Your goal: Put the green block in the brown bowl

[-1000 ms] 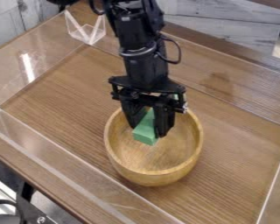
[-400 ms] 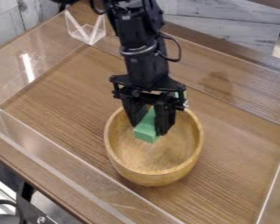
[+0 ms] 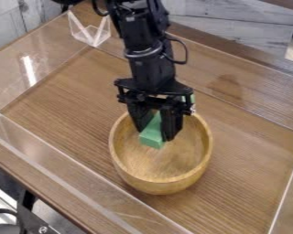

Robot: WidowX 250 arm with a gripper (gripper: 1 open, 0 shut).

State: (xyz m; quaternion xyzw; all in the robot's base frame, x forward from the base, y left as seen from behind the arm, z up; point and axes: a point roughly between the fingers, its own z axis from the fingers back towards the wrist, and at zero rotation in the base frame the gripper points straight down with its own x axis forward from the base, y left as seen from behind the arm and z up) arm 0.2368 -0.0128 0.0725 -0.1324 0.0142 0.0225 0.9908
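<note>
Right now the gripper (image 3: 156, 131) is clamped tight on the green block (image 3: 152, 135), holding it at a slant inside the brown bowl's (image 3: 161, 178) hollow, above its floor.

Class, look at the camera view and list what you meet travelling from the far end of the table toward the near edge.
Clear plastic piece → pincer holding the green block → near rim of the brown bowl.

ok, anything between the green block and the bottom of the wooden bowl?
Nothing visible. The black gripper is shut on the flat green rectangular block, holding it over the hollow of the round light-brown wooden bowl. The bowl floor below looks bare.
</note>
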